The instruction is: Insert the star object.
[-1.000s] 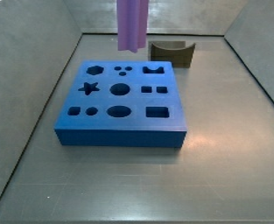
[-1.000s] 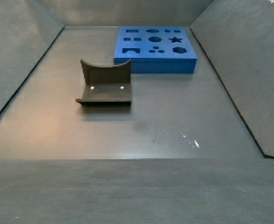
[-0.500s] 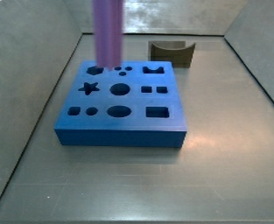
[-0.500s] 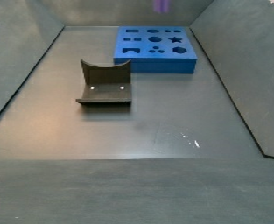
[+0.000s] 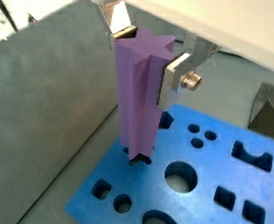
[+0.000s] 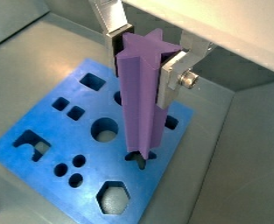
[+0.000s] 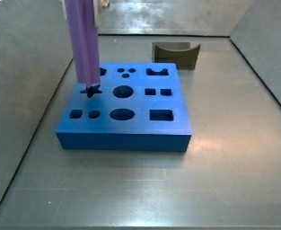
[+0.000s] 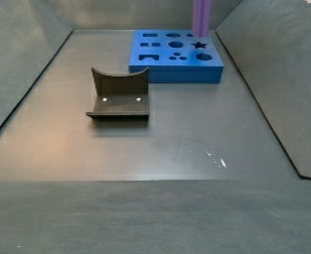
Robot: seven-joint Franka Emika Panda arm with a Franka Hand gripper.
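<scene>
The star object is a long purple peg with a star-section shaft, and it hangs upright in both wrist views point(image 5: 139, 96) point(image 6: 142, 96). My gripper point(image 5: 147, 54) point(image 6: 145, 57) is shut on its upper end, with one silver finger on each side. The blue block point(image 7: 125, 126) point(image 8: 171, 67) point(image 5: 209, 184) point(image 6: 57, 140) lies flat with several shaped holes. In a side view the peg point(image 7: 80, 45) has its lower end right at the star-shaped hole point(image 7: 91, 91). It also shows in a side view point(image 8: 202, 15). I cannot tell whether the tip has entered. The gripper is above the frame in one side view and shows in part at the top of the other.
A dark olive notched block point(image 7: 176, 54) point(image 8: 118, 94) lies on the grey floor apart from the blue block. Grey walls point(image 7: 35, 81) enclose the floor; the blue block sits close to one of them.
The peg has moved across the blue block from its far edge to the star-shaped hole and has come down to the block's top. The blocks have not moved.
</scene>
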